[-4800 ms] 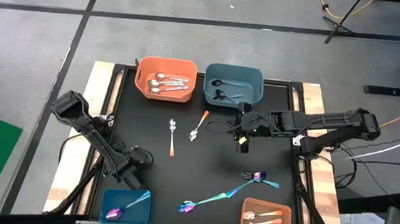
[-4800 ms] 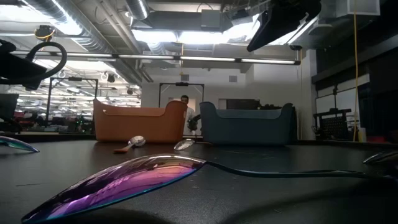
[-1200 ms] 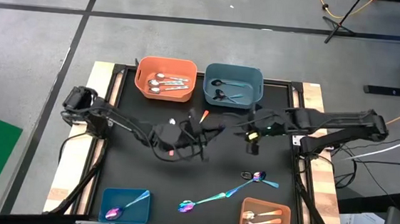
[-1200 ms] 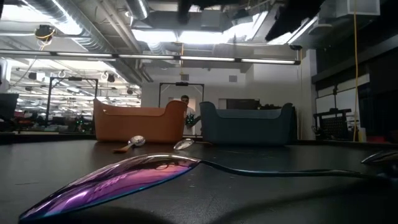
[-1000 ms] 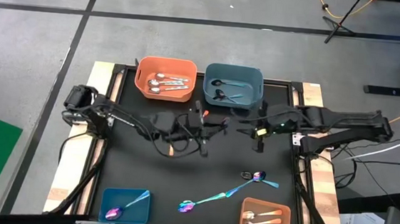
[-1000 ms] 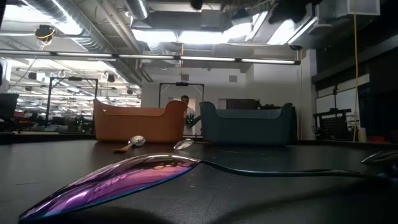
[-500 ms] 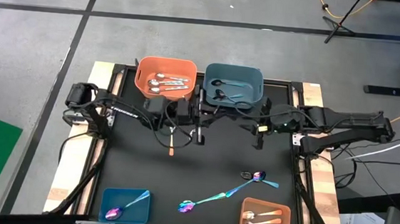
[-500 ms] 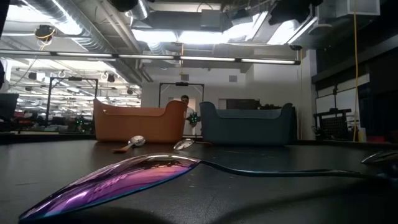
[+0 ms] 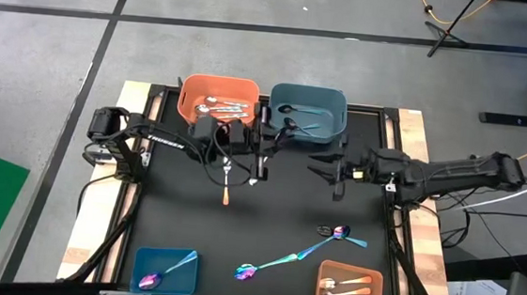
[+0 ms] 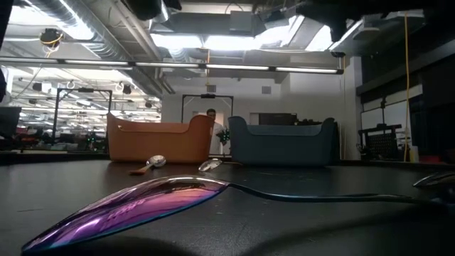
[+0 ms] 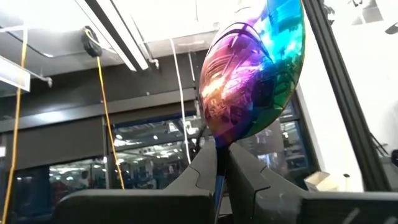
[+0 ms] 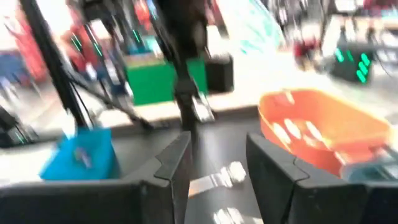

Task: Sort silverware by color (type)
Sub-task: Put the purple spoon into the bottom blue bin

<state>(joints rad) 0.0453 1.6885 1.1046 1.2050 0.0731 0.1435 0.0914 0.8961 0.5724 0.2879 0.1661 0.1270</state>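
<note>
Black table backed by lit workshop (ducts overhead); iridescent spoon clamped in left gripper; right gripper spread, empty.

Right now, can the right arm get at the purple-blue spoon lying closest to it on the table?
Probably yes. The right claw stands open and empty, and that spoon lies on the bare table on its own side, nothing between them. The left claw, holding another spoon, is farther off.
</note>
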